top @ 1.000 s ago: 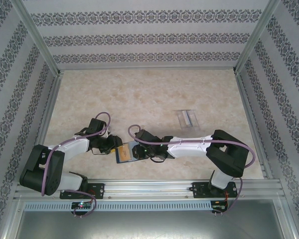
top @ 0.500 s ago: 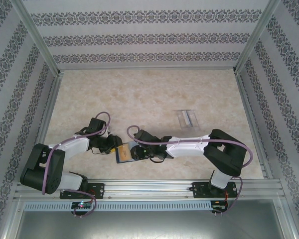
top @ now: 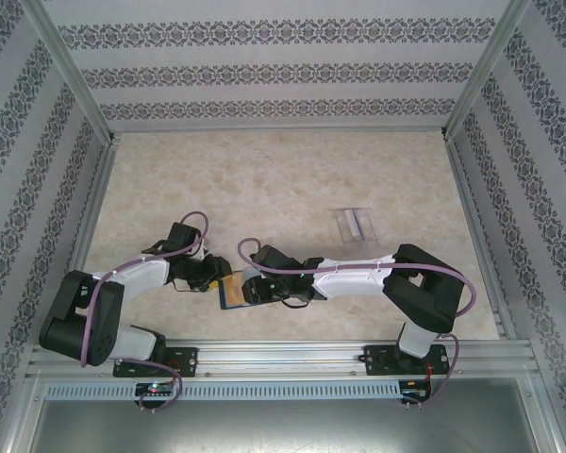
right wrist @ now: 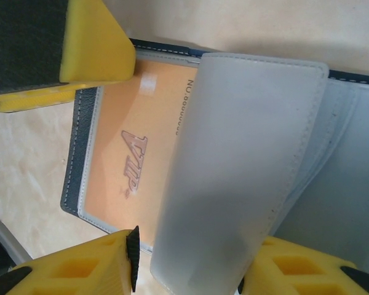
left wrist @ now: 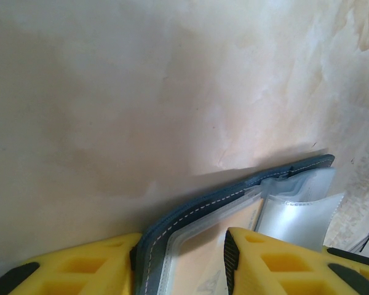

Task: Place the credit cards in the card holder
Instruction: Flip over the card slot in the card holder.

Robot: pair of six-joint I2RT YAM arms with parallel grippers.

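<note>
Right wrist shows orange card (right wrist: pixel 129 166) sleeved, right gripper (right wrist: pixel 194 258) apart astride whitish sleeve (right wrist: pixel 240 160), left gripper (left wrist: pixel 182 246) part open at card holder's edge

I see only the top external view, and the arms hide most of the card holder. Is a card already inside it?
Observer: Yes. The right wrist view shows an orange card marked VIP inside the open card holder.
Operator: How is the left end effector placed?
Observer: It is part open at the navy cover edge, one finger on each side.
Operator: What is between the fingers of the right end effector?
Observer: A loose whitish sleeve, partly covering the card.
</note>
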